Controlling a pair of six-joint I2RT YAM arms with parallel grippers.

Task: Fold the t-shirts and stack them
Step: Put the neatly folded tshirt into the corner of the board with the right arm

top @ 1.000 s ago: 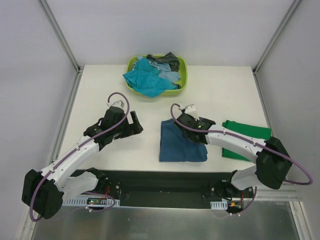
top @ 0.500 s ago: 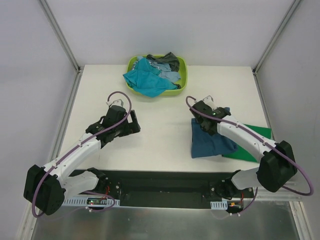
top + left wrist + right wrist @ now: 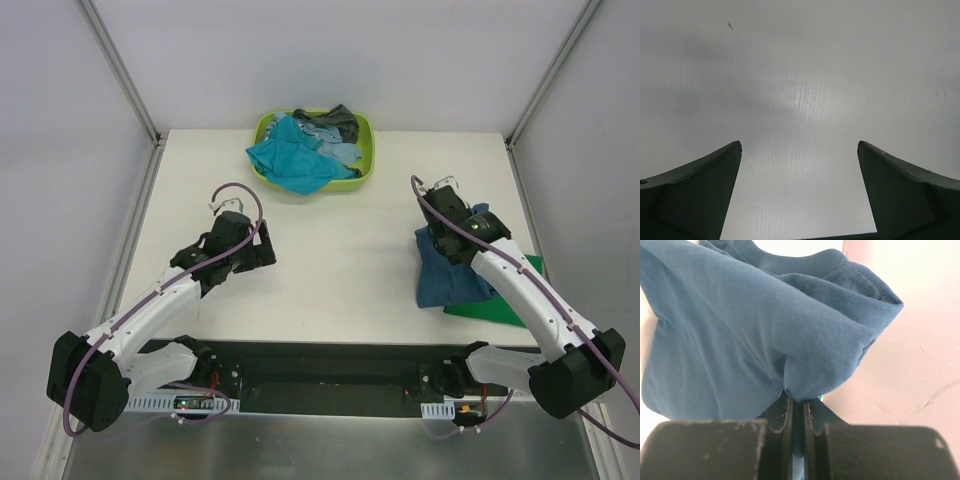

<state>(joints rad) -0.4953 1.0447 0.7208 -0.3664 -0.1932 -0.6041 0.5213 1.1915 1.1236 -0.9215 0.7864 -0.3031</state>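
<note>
A white desk stands enclosed by plain pale walls behind and beside it, aluminium posts at its far corners.

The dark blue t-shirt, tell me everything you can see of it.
The dark blue t-shirt is soft knit cloth, bunched into loose folds, a stitched hem showing. The shut right pincer pinches one fold and holds it up at the right side of the table. From above, its lower edge overlaps the flat bright green t-shirt.

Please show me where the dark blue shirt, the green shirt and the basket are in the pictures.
dark blue shirt (image 3: 445, 283): top view, lower left part of the cloth.
green shirt (image 3: 478, 312): top view, its near edge, just below the blue shirt.
basket (image 3: 369, 150): top view, its right rim.
</note>
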